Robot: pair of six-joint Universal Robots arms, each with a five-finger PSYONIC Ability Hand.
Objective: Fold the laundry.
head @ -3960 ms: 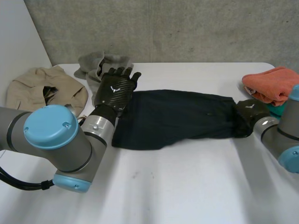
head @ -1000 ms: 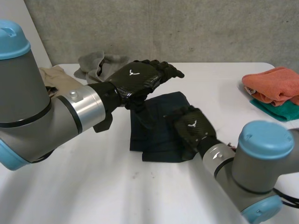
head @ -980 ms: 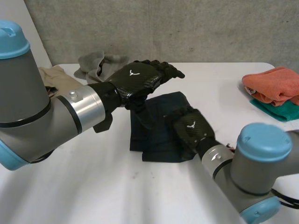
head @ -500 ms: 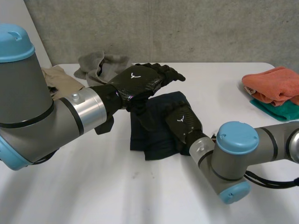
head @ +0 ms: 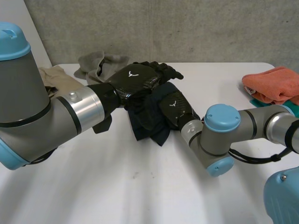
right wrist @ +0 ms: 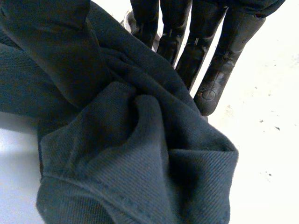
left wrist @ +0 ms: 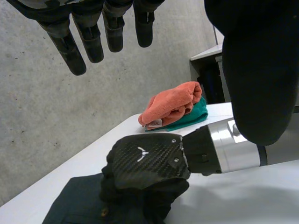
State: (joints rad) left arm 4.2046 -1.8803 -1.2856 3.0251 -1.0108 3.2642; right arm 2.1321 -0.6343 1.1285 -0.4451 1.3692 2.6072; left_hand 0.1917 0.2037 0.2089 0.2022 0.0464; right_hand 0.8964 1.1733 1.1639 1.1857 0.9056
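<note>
A dark navy garment (head: 145, 123) lies bunched at the table's middle. My right hand (head: 172, 108) rests on its right side, shut on it. In the right wrist view a fold of the cloth (right wrist: 131, 158) is pinched between the thumb and the fingers (right wrist: 215, 56). My left hand (head: 135, 80) hovers over the garment's far edge, open, its fingers (left wrist: 88, 32) straight and holding nothing. Seen from the left wrist, the right hand (left wrist: 145, 161) sits on the dark cloth (left wrist: 74, 205) below the left fingertips.
A beige garment (head: 56, 77) and a grey cloth (head: 100, 63) lie at the back left. An orange towel (head: 273, 84) sits folded on a teal one (left wrist: 191, 119) at the right edge. A concrete wall (head: 187, 28) runs behind the table.
My right hand has slid left and back over the garment and its fingers have stayed closed, bunching the cloth into a heap. The left hand has moved to the right.
</note>
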